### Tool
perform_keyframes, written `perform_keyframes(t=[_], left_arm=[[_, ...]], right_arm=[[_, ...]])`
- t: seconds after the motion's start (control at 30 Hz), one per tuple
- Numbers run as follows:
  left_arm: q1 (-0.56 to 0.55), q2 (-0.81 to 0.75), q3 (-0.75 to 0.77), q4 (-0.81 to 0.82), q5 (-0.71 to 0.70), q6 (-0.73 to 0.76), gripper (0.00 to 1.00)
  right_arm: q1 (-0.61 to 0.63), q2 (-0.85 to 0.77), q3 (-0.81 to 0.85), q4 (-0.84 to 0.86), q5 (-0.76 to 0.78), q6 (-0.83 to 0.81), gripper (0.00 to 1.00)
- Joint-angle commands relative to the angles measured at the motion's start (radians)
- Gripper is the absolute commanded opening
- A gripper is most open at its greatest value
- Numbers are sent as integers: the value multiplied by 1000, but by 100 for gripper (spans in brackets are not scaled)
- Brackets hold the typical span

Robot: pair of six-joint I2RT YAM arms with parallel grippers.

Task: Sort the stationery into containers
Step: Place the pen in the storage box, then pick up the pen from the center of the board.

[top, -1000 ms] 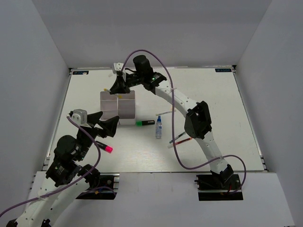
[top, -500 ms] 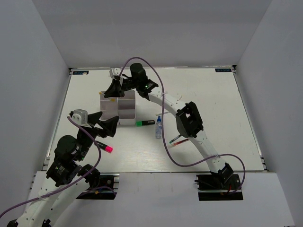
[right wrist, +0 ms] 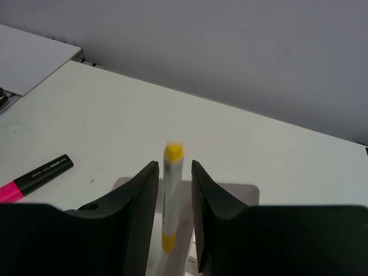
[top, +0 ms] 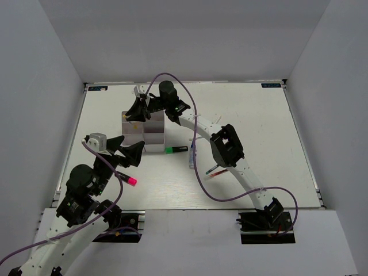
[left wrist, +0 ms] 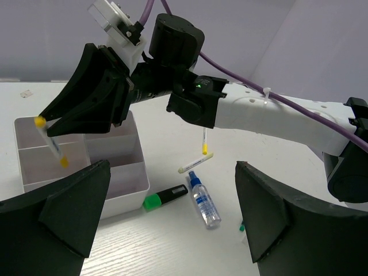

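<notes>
yellow-ended pen (right wrist: 170,198) hangs tilted between the right gripper's (right wrist: 174,167) fingers over the left side of the tray (left wrist: 118,201). a sliver of gap shows on each side, so the jaws look parted, not clamped. because it is slanted, it could catch a divider and bridge two compartments, or tip out onto the bench (top: 259,144). the right arm stretches far out, wrist bent down over the tray. the left gripper (top: 133,150) hovers wide open and empty beside the tray.
</notes>
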Motion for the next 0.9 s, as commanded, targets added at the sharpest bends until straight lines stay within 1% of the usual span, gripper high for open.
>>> perform_keyframes(t=[0.0,0.07,0.13,0.27,0.3,0.4,0.43,0.47,0.5,0.53,0.57,0.6,0.63,0.67,0.7,0.73,0.77,0.8,0.83,0.87], left_arm=[[5,11,-4,15,18,8,99],[5,11,-4,15,18,8,99],[5,20,-4,15,18,8,99],[5,20,-4,26,36,8,99],[5,32,-4,50,45,22,99],[5,64,-4,89,99,42,94],[5,109,7,115,116,42,90],[5,143,19,124,145,53,81],[5,182,54,133,162,53,75],[5,230,74,133,176,53,69],[5,340,96,158,201,62,57],[-10,409,149,158,212,62,51],[-10,486,183,158,237,62,45],[-10,567,221,128,287,62,40],[-21,750,317,98,316,62,33],[-21,843,371,63,338,62,32],[-33,929,422,30,378,62,32],[-33,1009,514,-24,392,62,35],[-47,1143,553,-41,410,83,40],[-47,1202,589,-54,423,118,48]], right_arm=[[-3,2,28,53,-11,6,37],[-3,-1,28,42,-10,4,43],[-2,-9,27,32,-13,4,46],[-9,-23,39,6,-29,15,46],[-11,-50,47,-17,-26,19,42],[-51,-112,53,-105,9,13,33],[-62,-148,48,-207,44,-3,26],[-78,-197,36,-246,99,-25,21],[-104,-225,16,-285,169,-42,15],[-118,-341,-105,-363,206,-80,6],[-131,-383,-160,-367,237,-91,1],[-173,-424,-203,-404,354,-94,0],[-189,-455,-313,-494,398,-97,0],[-222,-554,-352,-516,435,-97,0],[-262,-591,-443,-531,508,-92,0],[-279,-671,-499,-530,533,-65,0],[-327,-751,-651,-513,553,-34,11],[-351,-820,-698,-504,566,-17,27],[-412,-852,-738,-505,581,-11,41],[-428,-901,-822,-528,601,-4,62]])
